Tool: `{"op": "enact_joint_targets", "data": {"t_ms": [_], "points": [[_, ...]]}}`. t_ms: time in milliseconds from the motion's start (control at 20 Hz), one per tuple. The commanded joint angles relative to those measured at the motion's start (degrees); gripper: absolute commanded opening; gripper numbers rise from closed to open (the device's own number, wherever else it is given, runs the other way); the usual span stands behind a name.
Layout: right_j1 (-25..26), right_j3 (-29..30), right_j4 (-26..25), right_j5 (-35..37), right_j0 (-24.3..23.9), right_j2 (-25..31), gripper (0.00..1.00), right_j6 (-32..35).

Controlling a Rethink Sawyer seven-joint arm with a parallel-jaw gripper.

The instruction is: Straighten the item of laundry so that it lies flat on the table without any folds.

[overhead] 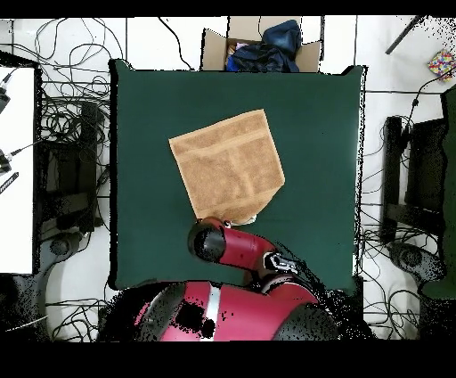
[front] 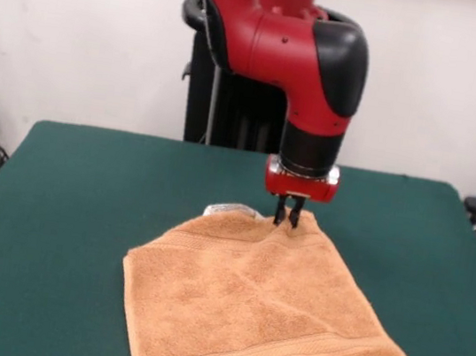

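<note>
The item of laundry, an orange-tan towel, lies spread on the green table, turned at an angle, with shallow creases across its middle. Its white tag peeks out at the far edge. My gripper points straight down at the towel's far corner, and the fingers are pinched together on the cloth, which rises slightly to meet them. In the overhead view the towel sits mid-table, and the red arm hides the gripper and the towel's corner nearest the base.
A cardboard box with dark clothes stands just beyond the table's far edge in the overhead view. Cables and black stands crowd the floor on both sides. Green tabletop surrounds the towel on all sides.
</note>
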Motion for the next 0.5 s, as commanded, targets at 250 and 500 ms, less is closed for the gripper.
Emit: {"op": "enact_joint_targets", "data": {"t_ms": [250,500], "points": [[18.6,0.3,5.2,-12.5,-4.3,23.4,0.0,23.0],[19.4,0.5,4.0,-12.2,-5.7,25.2,0.0,22.3]]}}
